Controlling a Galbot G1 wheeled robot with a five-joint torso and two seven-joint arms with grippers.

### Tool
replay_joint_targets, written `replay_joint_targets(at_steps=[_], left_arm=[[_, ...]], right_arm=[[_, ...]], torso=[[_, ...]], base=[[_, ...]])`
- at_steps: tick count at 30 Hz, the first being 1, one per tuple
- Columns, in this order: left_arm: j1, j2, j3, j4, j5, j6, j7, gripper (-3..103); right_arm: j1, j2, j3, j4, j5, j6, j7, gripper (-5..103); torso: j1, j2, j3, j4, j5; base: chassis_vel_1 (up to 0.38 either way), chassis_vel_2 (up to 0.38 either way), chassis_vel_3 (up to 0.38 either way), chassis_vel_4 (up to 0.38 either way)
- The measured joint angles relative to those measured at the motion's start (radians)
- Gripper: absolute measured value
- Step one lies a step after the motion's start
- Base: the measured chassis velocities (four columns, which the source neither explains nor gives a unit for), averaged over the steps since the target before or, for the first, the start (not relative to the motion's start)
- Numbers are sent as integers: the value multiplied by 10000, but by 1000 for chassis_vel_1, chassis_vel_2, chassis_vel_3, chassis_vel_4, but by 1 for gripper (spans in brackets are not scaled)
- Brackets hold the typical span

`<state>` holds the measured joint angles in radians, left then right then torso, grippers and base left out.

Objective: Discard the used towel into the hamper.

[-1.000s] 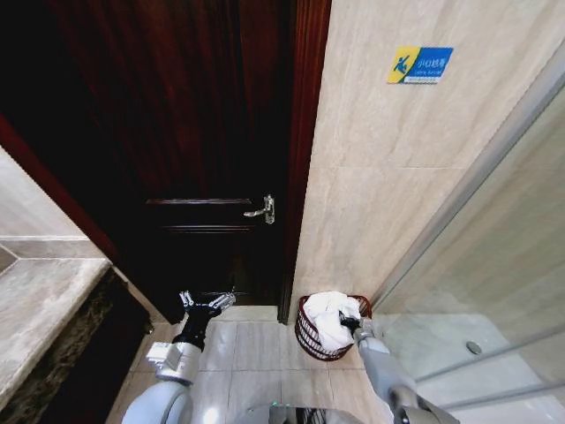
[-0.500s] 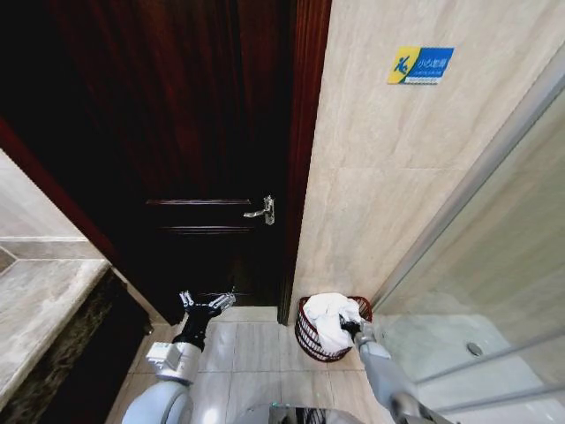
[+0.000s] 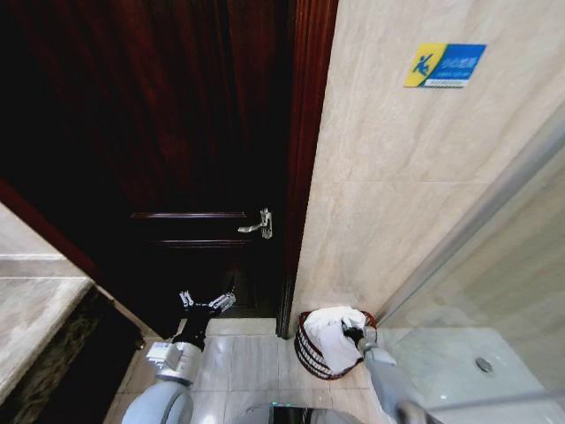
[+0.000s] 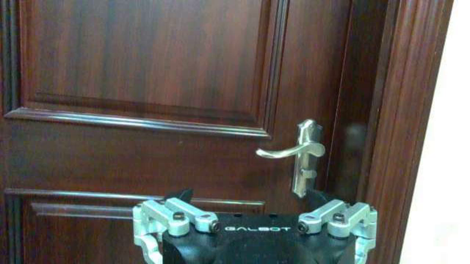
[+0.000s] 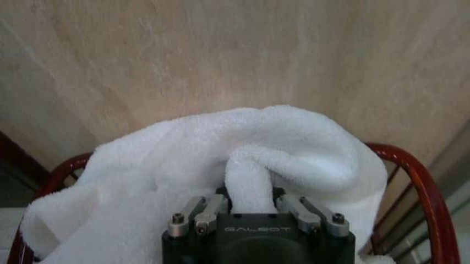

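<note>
Now lower over the hamper (image 3: 311, 346), right tool (image 3: 356, 334) clamped on a white towel (image 3: 334, 329) fold, bulk already draped inside the rim. Left tool (image 3: 205, 304) spread open, idle beside the door (image 3: 159, 132). Only release left, seemingly.

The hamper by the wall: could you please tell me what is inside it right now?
A white towel fills the hamper, bulging above the rim, one fold pinched in the right pincer. Anything beneath the towel is covered. The left pincer hangs open by the door.
</note>
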<state>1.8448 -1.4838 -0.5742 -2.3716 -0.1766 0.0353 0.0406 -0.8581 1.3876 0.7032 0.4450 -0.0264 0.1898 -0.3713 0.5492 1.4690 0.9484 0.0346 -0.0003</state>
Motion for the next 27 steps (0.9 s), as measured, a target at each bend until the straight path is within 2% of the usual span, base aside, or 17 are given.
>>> replay_joint_targets(at_steps=[3, 6, 8, 11, 12, 14, 15, 18, 20, 24, 26, 27], left_arm=[[2, 0, 0, 0, 0, 0, 0, 100], [2, 0, 0, 0, 0, 0, 0, 100], [2, 0, 0, 0, 0, 0, 0, 100], [0, 0, 0, 0, 0, 0, 0, 100], [0, 0, 0, 0, 0, 0, 0, 100], [0, 0, 0, 0, 0, 0, 0, 100], [0, 0, 0, 0, 0, 0, 0, 100], [0, 0, 0, 0, 0, 0, 0, 100], [0, 0, 0, 0, -1, 0, 0, 100], [0, 0, 0, 0, 0, 0, 0, 100], [0, 0, 0, 0, 0, 0, 0, 100], [0, 0, 0, 0, 0, 0, 0, 100]], right_arm=[[-20, 1, -3, 23, 80, 3, -14, 42], [22, 22, -6, -18, 110, 8, 47, 45], [63, 40, -14, -60, 123, 8, 77, 41], [192, 83, -40, -166, 99, -145, 88, 27], [192, 83, -40, -166, 99, -145, 88, 27], [263, 120, -56, -172, 92, -372, 123, 16], [263, 120, -56, -172, 92, -372, 123, 16], [344, 147, -86, -253, 91, -707, 170, 32], [360, 156, -89, -285, 88, -774, 184, 32], [617, 200, -92, -770, 81, -985, 438, 52], [710, 200, -92, -915, 82, -985, 531, 52], [830, 200, -96, -1070, 130, -1010, 717, 62]], torso=[[-106, -213, -119, 1, 0], [-174, -364, -199, 0, 3], [-221, -472, -255, 1, 4], [-347, -752, -394, 0, 3], [-347, -752, -394, 0, 3], [-429, -935, -495, 0, 1], [-429, -935, -495, 0, 1], [-536, -1165, -624, 0, 0], [-566, -1230, -661, 0, 1], [-707, -1531, -821, 0, 4], [-736, -1595, -855, 1, 3], [-780, -1694, -909, 1, 3]], base=[[39, -50, -52, 46], [26, -31, -21, 36], [0, 0, 0, 0], [0, 0, 0, 0], [0, 0, 0, 0], [0, 0, 0, 0], [0, 0, 0, 0], [0, 0, 0, 0], [0, 0, 0, 0], [0, 0, 0, 0], [0, 0, 0, 0], [0, 0, 0, 0]])
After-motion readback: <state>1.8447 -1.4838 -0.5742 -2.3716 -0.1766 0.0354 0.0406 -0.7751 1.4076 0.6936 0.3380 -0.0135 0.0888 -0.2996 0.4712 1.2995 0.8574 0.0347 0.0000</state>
